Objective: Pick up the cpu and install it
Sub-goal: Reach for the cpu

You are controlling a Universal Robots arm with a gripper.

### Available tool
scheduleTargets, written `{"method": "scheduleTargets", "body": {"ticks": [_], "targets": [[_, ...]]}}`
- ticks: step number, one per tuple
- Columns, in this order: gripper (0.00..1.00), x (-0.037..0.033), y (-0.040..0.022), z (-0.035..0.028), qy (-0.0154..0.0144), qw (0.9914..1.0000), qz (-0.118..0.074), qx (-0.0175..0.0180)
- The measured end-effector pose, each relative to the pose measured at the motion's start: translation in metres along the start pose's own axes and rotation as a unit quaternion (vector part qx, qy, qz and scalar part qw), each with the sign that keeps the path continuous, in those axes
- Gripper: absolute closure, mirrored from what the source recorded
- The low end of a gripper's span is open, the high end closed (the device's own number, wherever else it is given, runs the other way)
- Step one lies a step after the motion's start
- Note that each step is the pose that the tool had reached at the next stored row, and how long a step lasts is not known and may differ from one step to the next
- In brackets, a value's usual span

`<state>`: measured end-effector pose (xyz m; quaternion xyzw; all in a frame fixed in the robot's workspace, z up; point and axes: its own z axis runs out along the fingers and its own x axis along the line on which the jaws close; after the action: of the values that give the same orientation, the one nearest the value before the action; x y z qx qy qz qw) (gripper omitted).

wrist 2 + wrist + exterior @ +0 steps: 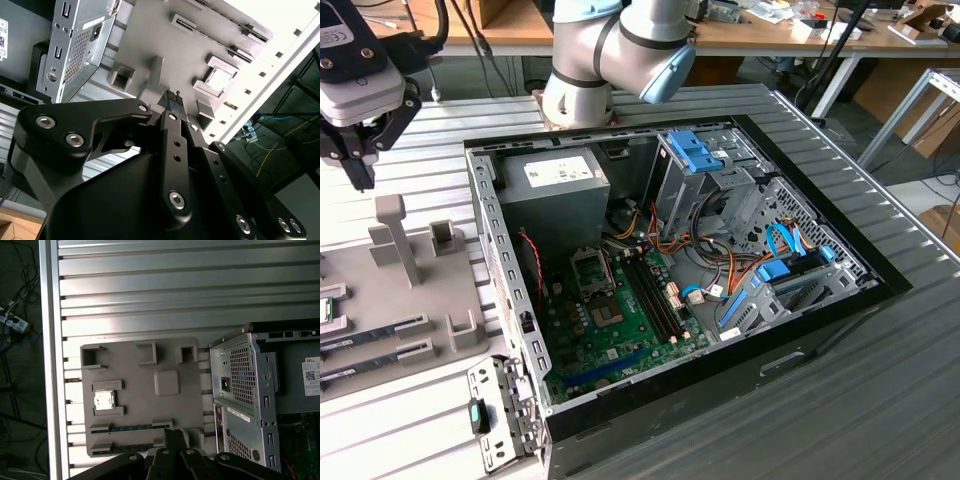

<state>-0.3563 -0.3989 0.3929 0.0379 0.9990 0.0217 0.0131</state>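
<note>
The fingers (173, 107) are pressed together w/ no gap between the tips and nothing pinched. The gripper (363, 178) hangs above the grey tray (420, 300) at the exterior view's left, clear of it and touching nothing. In the first wrist view the closed tips sit over the tray's edge region (173, 434), near a small raised block and the ends of the memory sticks (131, 427), which lie in two long slots.

The cpu (105, 401) is on that same tray, lying flat in its bracketed seat w/ the silver top facing up. It's well apart from the fingers. In the second wrist view the cpu (220, 77) shows in the same seat, beyond the fingertips.

The tray sits on the ribbed metal desk (175, 290). Just beside it, toward the exterior view's right, is the open PC case (790, 300), lying on its side. Inside are the green motherboard (620, 325), a black socket frame (592, 268) w/ its centre bare, and the grey PSU (555, 190) at the far end. The robot arm (610, 50) rises behind the case.
</note>
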Motion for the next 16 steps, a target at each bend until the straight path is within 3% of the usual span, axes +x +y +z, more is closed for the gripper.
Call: {"method": "scheduleTargets", "body": {"ticks": [16], "targets": [[0.89,0.0056,-0.0004,-0.0001,0.0,1.0,0.0,0.0]]}}
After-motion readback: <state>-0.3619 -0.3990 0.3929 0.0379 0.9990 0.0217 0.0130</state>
